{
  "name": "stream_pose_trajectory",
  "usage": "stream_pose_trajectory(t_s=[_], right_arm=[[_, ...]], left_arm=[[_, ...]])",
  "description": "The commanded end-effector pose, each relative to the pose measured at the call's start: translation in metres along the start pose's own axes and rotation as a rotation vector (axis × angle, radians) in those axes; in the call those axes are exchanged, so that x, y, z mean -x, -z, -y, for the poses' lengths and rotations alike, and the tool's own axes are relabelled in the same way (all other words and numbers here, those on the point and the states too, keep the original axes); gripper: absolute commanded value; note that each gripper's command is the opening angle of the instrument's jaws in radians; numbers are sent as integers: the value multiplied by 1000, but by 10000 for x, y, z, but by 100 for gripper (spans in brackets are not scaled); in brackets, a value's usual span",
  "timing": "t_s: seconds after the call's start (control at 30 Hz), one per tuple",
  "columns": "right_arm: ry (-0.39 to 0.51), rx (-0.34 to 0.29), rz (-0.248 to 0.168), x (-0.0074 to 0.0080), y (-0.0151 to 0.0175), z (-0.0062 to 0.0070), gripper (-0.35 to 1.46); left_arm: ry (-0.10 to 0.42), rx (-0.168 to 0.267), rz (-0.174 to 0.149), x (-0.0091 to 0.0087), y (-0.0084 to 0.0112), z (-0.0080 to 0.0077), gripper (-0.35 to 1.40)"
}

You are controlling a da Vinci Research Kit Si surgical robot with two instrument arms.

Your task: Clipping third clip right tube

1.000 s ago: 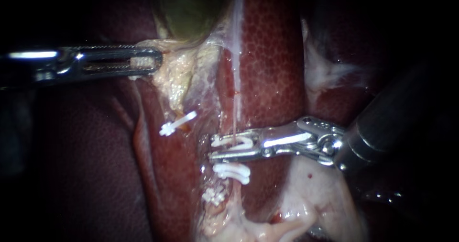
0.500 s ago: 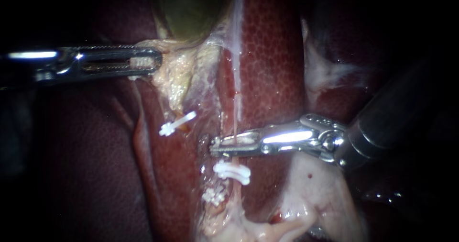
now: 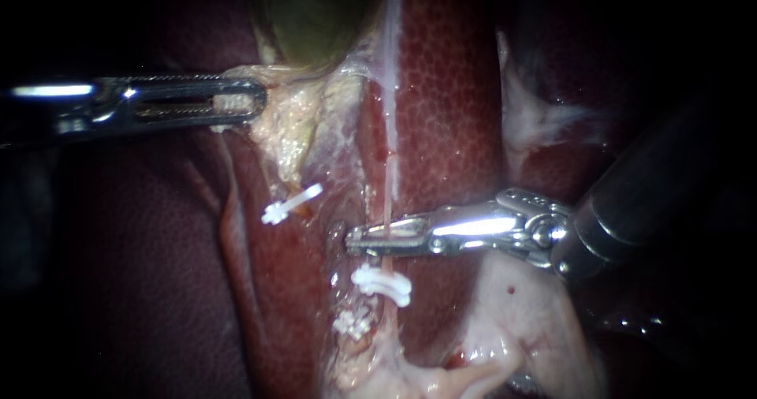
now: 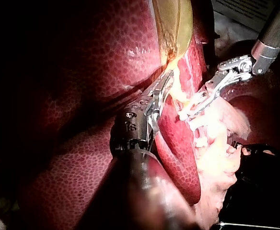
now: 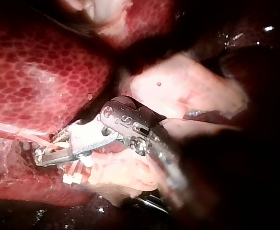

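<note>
Liver bears gallbladder, right tube, white clip.

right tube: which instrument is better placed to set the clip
Right: the right instrument is shut on the right tube just above a clip. The left instrument holds pale tissue by the gallbladder.

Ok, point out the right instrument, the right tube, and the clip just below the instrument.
right instrument (image 3: 352, 243), endoscope view, its tip.
right tube (image 3: 389, 206), endoscope view, bare stretch above the instrument.
clip (image 3: 382, 285), endoscope view, its middle.

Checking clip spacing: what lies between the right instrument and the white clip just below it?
Endoscope view: only a short bare stretch of tube separates the right instrument from the clip.
</note>
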Motion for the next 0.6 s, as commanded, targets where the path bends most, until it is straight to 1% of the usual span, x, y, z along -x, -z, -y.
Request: stream_pose_trajectory(t_s=[0.03,0.6], right_arm=[[-5,-1,1,0,0,0,-35],[-10,-4,-8,1,0,-1,-34]], left_arm=[[0,0,0,0,0,0,-35],[0,0,0,0,0,0,-35]])
